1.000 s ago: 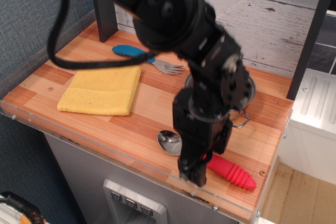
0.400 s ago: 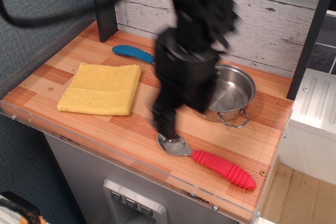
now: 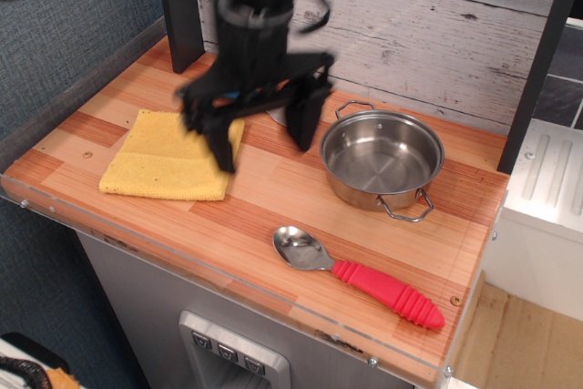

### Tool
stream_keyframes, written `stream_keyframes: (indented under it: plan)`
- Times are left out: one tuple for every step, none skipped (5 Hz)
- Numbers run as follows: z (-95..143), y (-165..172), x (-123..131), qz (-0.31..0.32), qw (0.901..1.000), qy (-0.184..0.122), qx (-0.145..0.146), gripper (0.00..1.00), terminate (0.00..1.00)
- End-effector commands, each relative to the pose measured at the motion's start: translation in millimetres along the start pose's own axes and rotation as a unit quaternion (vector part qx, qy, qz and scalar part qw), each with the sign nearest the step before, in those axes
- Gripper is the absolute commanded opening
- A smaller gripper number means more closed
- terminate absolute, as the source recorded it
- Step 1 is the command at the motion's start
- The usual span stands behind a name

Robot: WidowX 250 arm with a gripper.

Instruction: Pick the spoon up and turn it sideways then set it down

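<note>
The spoon [image 3: 360, 272] lies flat near the front right edge of the wooden counter, its shiny bowl to the left and its ribbed red-pink handle pointing right and toward the front. My gripper [image 3: 262, 138] hangs well above and behind it, over the middle of the counter beside the yellow cloth. Its two black fingers [image 3: 217, 138] stand wide apart with nothing between them. The gripper is clear of the spoon.
A steel pot [image 3: 383, 158] with loop handles stands behind the spoon at the right. A folded yellow cloth [image 3: 164, 157] lies at the left. A dark post [image 3: 178, 6] rises at the back left. The fork is hidden behind my arm.
My gripper has risen off the spoon and swung left and back, away from the front edge. The spoon, hidden in part a second ago, now lies fully in view and alone.
</note>
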State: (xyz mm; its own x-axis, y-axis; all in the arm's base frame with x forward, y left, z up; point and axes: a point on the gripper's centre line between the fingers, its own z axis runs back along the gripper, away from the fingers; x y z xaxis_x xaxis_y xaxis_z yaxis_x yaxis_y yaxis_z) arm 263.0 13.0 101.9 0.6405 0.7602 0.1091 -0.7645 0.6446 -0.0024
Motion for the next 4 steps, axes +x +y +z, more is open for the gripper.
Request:
stream_keyframes:
  plan:
    - [31,-70,36,-0.121,0.9908,-0.037,-0.047,1.0,0.0]
    - [37,-95,40,-0.182,0.9811,-0.027,-0.06,1.0,0.0]
    - [33,-111,38,-0.258,0.9643,-0.017,-0.059,1.0,0.0]
    - [33,-111,38,-0.258,0.9643,-0.017,-0.059,1.0,1.0]
